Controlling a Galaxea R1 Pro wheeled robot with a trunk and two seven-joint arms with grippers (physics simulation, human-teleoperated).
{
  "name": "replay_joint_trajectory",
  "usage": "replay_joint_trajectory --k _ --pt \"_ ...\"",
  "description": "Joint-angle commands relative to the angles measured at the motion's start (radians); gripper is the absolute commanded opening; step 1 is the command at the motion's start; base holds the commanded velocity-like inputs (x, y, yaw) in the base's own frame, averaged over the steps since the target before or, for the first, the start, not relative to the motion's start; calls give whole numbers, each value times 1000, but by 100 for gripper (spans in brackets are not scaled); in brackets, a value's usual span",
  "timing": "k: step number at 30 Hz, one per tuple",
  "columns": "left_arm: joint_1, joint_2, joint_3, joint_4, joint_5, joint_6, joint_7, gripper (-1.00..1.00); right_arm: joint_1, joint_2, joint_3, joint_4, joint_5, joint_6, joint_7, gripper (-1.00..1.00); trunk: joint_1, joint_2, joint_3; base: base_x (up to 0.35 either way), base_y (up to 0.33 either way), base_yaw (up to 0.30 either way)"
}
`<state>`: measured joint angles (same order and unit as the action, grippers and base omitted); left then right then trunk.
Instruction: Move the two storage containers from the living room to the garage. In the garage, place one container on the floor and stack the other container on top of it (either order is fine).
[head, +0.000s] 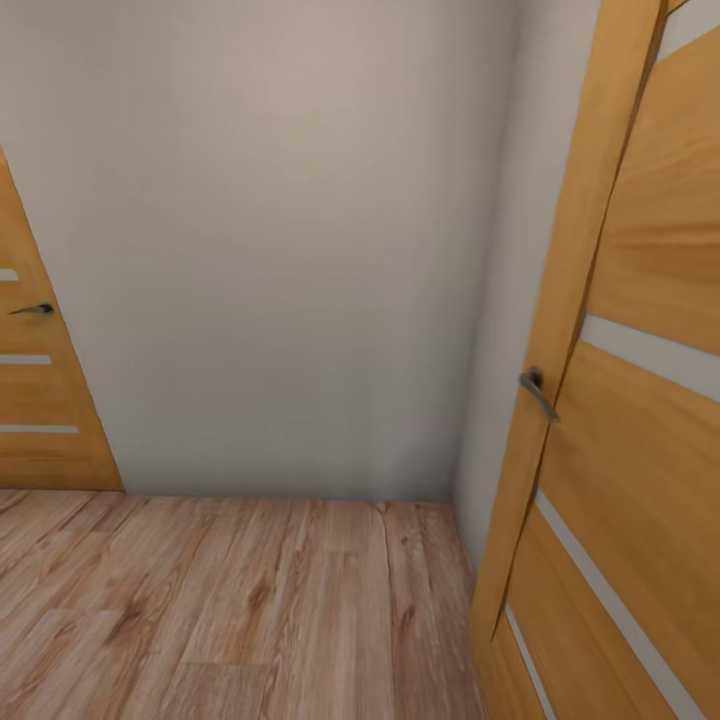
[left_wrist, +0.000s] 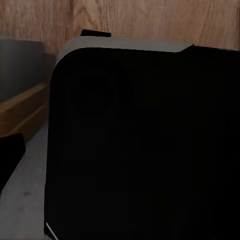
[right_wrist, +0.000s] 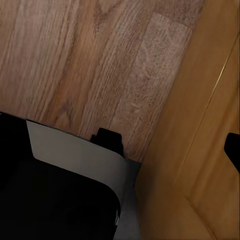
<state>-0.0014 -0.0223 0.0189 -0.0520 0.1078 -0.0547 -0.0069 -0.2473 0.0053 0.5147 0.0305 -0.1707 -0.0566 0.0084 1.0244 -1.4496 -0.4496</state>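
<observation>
The head view showed a plain beige wall (head: 280, 250) above a light wood-plank floor (head: 230, 610). A wooden door (head: 640, 420) with pale glass strips and a grey lever handle (head: 537, 390) stood open at the right, cut off by the edge. Another door (head: 40, 390) was at the left. In the wrist views, a dark rounded body (left_wrist: 145, 145) hid much. One dark fingertip of each claw was visible at the outer edge, so both claws were wide open. The containers could not be located.

Wall (head: 280, 250) ahead; door (head: 35, 380) left, open door (head: 640, 400) right.
</observation>
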Motion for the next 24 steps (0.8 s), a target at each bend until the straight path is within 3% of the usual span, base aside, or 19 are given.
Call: replay_joint_trajectory --k 1,9,18,24 --pt "0 0 1 0 10 -2 -1 100 -1 1 9 3 -10 -6 1 100 1 0 -1 322 0 0" --pt "0 0 1 0 9 -2 -1 100 -1 0 9 3 -10 -6 1 100 1 0 -1 322 0 2" --pt "0 -1 1 0 9 -2 -1 100 -1 -1 8 3 -10 -6 1 100 1 0 -1 322 0 204" --pt "0 -1 1 0 9 -2 -1 100 -1 -1 8 3 -10 -6 1 100 1 0 -1 285 0 44"
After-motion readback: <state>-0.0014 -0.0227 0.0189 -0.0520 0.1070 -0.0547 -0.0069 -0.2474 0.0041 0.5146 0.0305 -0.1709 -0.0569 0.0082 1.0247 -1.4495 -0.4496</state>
